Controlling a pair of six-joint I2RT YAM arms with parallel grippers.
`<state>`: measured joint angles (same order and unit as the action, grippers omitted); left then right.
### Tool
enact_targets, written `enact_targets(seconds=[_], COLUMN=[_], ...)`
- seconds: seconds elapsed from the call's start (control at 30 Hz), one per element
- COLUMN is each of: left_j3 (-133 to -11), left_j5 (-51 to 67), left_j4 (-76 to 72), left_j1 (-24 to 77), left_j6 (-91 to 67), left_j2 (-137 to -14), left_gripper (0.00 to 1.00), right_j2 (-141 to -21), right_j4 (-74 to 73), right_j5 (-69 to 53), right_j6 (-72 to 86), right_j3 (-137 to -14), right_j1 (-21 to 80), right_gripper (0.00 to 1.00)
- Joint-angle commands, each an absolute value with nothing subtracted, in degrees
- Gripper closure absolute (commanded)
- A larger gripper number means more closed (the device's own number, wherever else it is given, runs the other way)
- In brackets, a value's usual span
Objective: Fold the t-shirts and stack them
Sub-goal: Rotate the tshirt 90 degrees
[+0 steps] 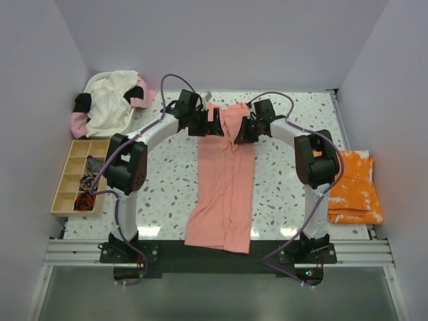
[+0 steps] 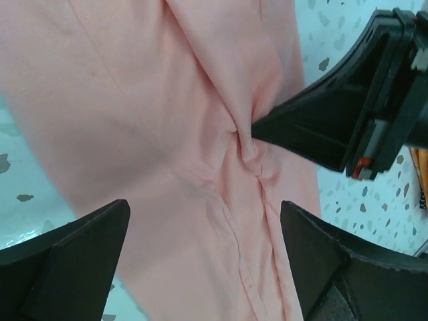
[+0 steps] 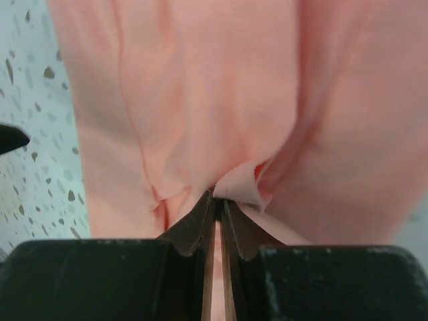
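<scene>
Right gripper (image 3: 217, 198) is pinched tight on a fold of the pink shirt (image 1: 224, 190), which lies in a long strip down the middle of the table (image 1: 167, 174). Left gripper (image 2: 204, 212) hovers just above the same shirt, jaws spread wide and holding nothing.

Bright, even light; soft, slightly blurred wrist close-ups

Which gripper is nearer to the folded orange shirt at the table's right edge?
Right. The right gripper, pinching a fold of the salmon shirt, sits left of the orange shirt and farther back. The left gripper hangs open over the salmon shirt, farther left again.
</scene>
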<state>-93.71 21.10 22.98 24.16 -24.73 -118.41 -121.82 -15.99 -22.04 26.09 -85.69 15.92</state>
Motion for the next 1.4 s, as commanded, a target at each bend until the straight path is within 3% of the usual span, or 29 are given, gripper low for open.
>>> enact_targets(seconds=[0.0,0.13,0.17,0.2,0.3,0.7,1.2,1.37], left_j3=[-93.34,-92.73,-92.29,-92.02,-91.58,-88.86,-88.33,-88.33], left_j5=[18.90,17.41,17.23,17.31,17.23,19.07,22.50,22.41], left_j4=[22.50,22.41,22.24,21.98,21.80,19.25,19.51,19.78], left_j1=[22.68,21.89,21.54,21.45,20.66,18.63,18.02,17.58], left_j6=[-24.87,-25.84,-26.01,-26.19,-26.80,-27.42,-27.60,-27.07], left_j2=[-115.58,-114.96,-114.70,-114.52,-114.26,-110.22,-110.21,-110.21], left_gripper=[0.00,0.00,0.00,0.00,0.00,0.00,0.00,0.00], right_j2=[-118.30,-122.07,-122.60,-123.13,-123.84,-113.20,-138.24,-137.30], right_j4=[-20.09,-26.01,-26.80,-27.94,-28.39,-16.53,-26.80,-23.30], right_j5=[-24.61,-22.86,-22.85,-22.76,-20.57,-4.48,-12.74,-9.85], right_j6=[17.68,12.40,11.09,10.55,10.20,17.22,22.58,23.64], right_j3=[-89.99,-94.04,-94.30,-94.39,-93.70,-86.74,-123.47,-120.24], right_j1=[23.09,27.33,27.86,28.82,29.36,25.15,19.78,19.60], right_gripper=[0.90,0.80,0.76,0.61,0.52,0.45,0.41,0.40])
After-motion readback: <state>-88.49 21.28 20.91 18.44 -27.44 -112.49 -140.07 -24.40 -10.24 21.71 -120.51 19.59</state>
